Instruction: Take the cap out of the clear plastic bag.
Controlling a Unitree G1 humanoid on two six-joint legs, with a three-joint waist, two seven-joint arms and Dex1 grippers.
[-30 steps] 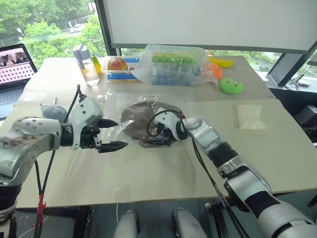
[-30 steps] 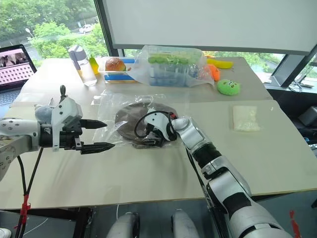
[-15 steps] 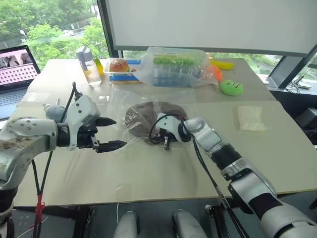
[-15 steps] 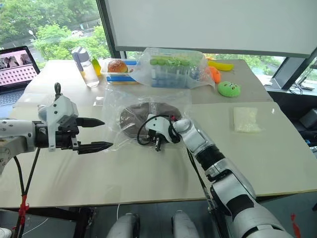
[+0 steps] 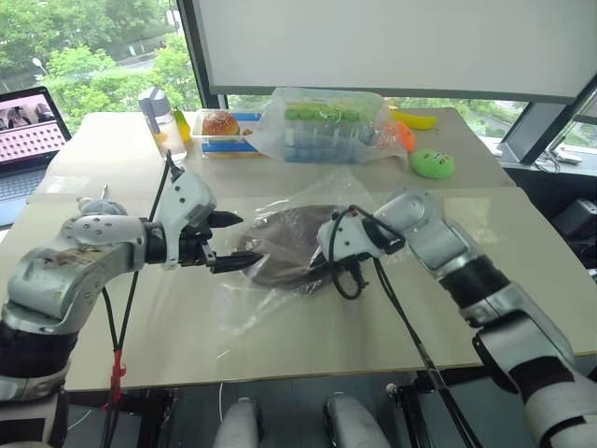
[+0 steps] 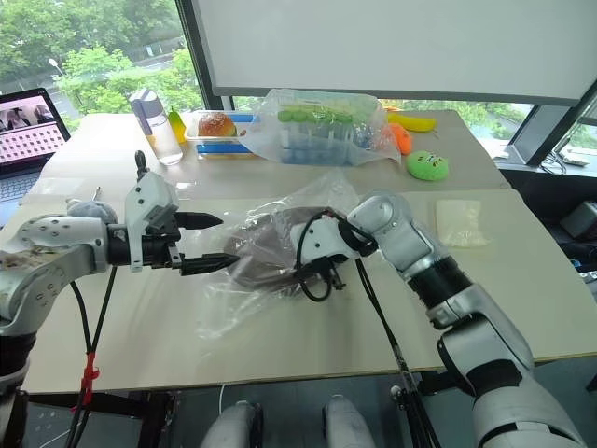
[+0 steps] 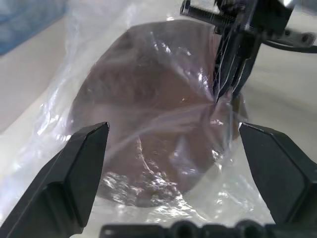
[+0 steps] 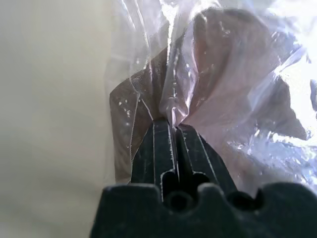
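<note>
The dark-brown cap [image 5: 280, 245] lies inside the clear plastic bag [image 5: 244, 303], near the middle of the table. My right gripper [image 5: 329, 267] is shut on a pleat of the bag at the cap's right edge, and holds that side up off the table. The right wrist view has the shut fingertips [image 8: 168, 128] pinching crinkled plastic, with the cap [image 8: 225, 69] behind it. My left gripper [image 5: 233, 241] is open at the bag's left side, level with the cap. In the left wrist view the cap [image 7: 148, 124] sits between its spread fingers [image 7: 84, 163].
At the back stand a bulging clear bag [image 5: 326, 126] of green and blue items, a bottle [image 5: 155, 117], a food box [image 5: 222, 126], a green toy [image 5: 434, 163] and a laptop [image 5: 28, 131]. A white packet [image 5: 471, 222] lies right. A fuzzy grey toy [image 5: 93, 205] lies left.
My right gripper has shut on the bag and raised its right side off the table. My left gripper, still open, has moved right and forward up to the bag.
</note>
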